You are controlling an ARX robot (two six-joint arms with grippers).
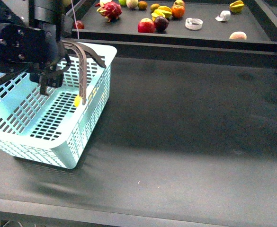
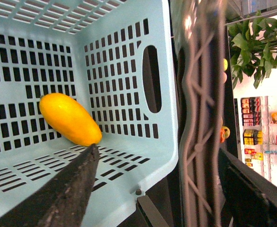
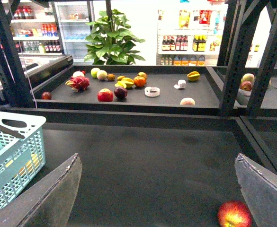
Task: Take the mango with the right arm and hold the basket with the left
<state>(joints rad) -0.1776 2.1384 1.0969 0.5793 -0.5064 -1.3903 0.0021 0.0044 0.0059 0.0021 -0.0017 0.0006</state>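
Front view shows the basket [image 1: 48,118] at near left under the left gripper [image 1: 48,80], grip state indeterminate, with the mango [image 2: 69,119] lying inside, so picking appears complete; the right gripper [image 3: 157,189] stands spread and empty.

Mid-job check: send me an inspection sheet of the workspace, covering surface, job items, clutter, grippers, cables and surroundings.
Surface: dark table, bare in the middle.
Job's things: mango lies inside the basket, against its slotted wall.
Clutter: one red apple on the table near the right gripper; assorted fruit on the rear shelf.
Grippers: left gripper hangs over the basket by its handles, state unclear; right gripper open, holding nothing.
Cables: thin cord hanging at upper left, wires below the table edge at bottom left.
Surroundings: potted plant and stocked store shelves behind.
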